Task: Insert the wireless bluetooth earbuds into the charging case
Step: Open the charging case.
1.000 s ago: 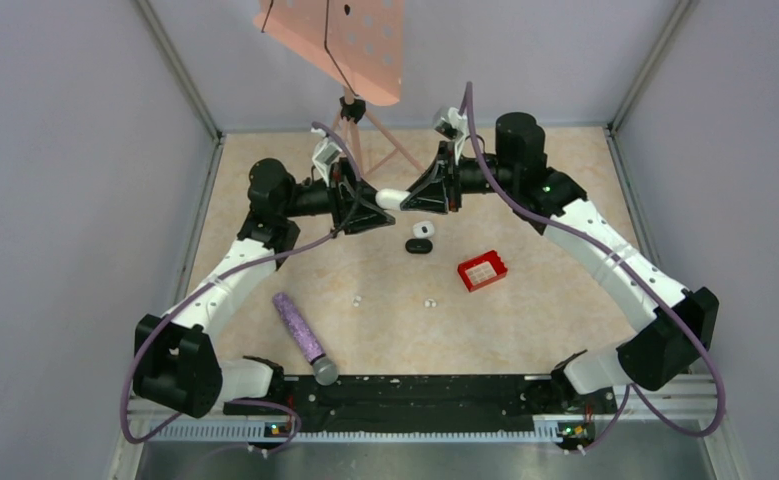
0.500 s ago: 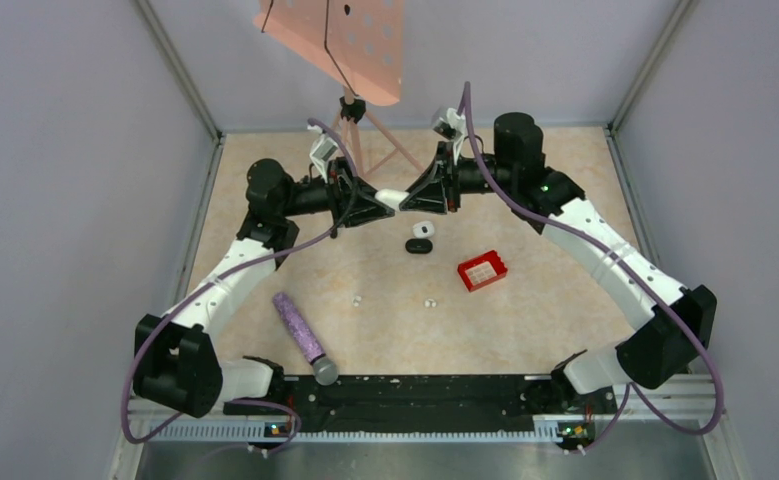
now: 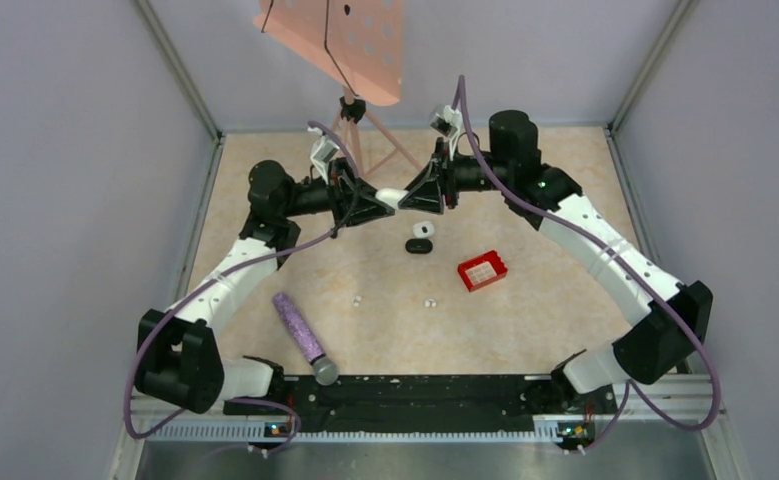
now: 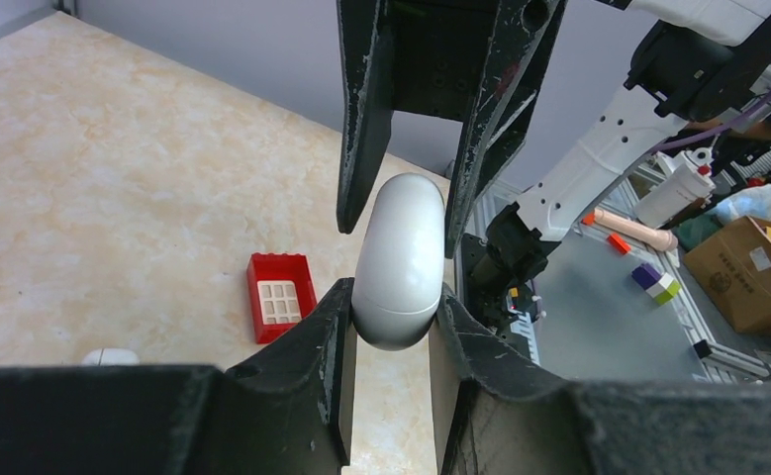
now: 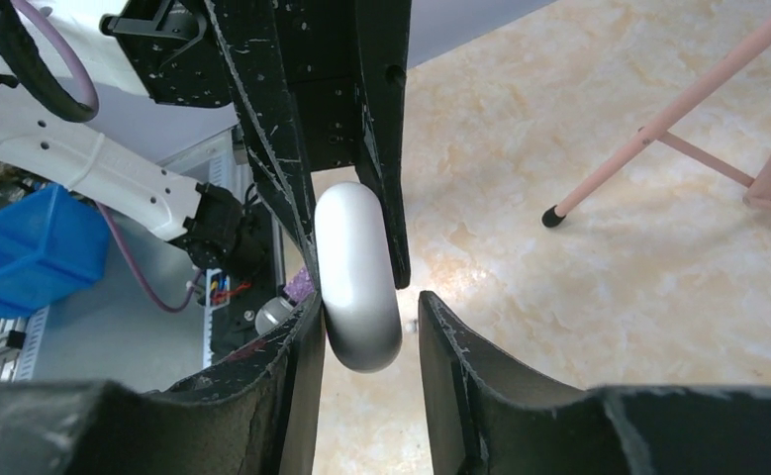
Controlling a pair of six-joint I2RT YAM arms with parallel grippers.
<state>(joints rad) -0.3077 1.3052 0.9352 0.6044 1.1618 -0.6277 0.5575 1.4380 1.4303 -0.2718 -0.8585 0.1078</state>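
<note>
I see the charging case [image 4: 401,237] in the air over the far part of the table [image 3: 545,320], with my left gripper [image 4: 391,312] clamped tight on one end. My right gripper [image 5: 369,322] brackets the other end, its fingers set slightly wider than the case, so a sliver of gap shows on one side. The wireless bluetooth earbuds [image 3: 357,300] lie on the table, well apart from it.
</note>
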